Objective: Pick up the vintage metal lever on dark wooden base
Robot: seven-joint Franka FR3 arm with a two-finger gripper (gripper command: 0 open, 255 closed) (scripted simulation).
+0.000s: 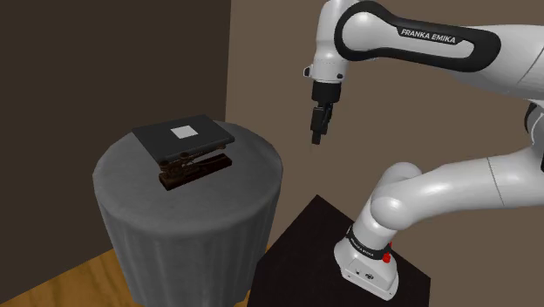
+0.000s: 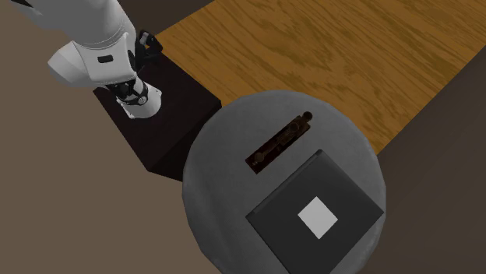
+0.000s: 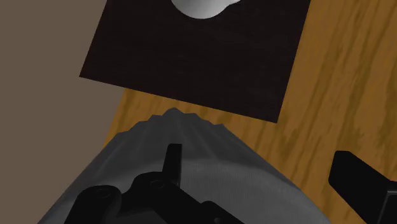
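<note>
Arm: one white Franka arm is rising from its stand and bending over towards the shoulder view's left.
Stand: one dark box is sitting on the wooden floor, just beside the table.
Gripper: one black gripper is hanging in the air with its fingers pointing down. It is sitting higher than the table top and past the table's edge on the shoulder view's right.
Gripper state: in the wrist view the two fingers are standing wide apart with nothing between them but the grey cloth below.
Table: one round table, draped in grey cloth, is carrying two things.
Lever: one metal lever on a dark wooden base is lying flat on the table top, well apart from the gripper. In the second exterior view it is lying between the slab and the table edge nearest the stand, running along the slab's side.
Slab: one flat dark square slab with one white square at its middle is lying just beside the lever. Whether the two are touching, I cannot tell.
Walls: one brown wall is standing behind the arm and one darker wall behind the table.
</note>
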